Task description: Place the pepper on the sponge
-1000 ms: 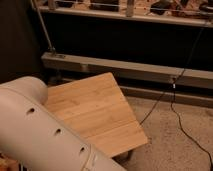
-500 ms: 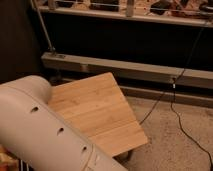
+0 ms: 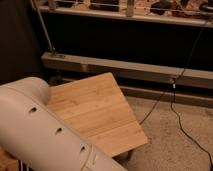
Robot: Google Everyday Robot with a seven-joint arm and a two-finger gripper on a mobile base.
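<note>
The robot's pale arm casing (image 3: 45, 130) fills the view from 7 to 8 o'clock, hiding whatever lies beneath it. The claw is out of sight beyond the frame; it is closing, and whether it holds anything cannot be told. Neither the pepper nor the sponge can be located. A light bamboo tabletop (image 3: 102, 112) sits at the centre, its corner pointing to 5 o'clock. A grey metal rail (image 3: 130, 70) runs from 9 to 3 o'clock, and a black cable (image 3: 176, 117) trails across the speckled floor (image 3: 165, 150) at 4 o'clock.

A bamboo tabletop (image 3: 95, 112) stands on speckled floor (image 3: 170, 147), a black cable (image 3: 173, 98) trailing beside it, a metal rail (image 3: 125, 70) behind.
</note>
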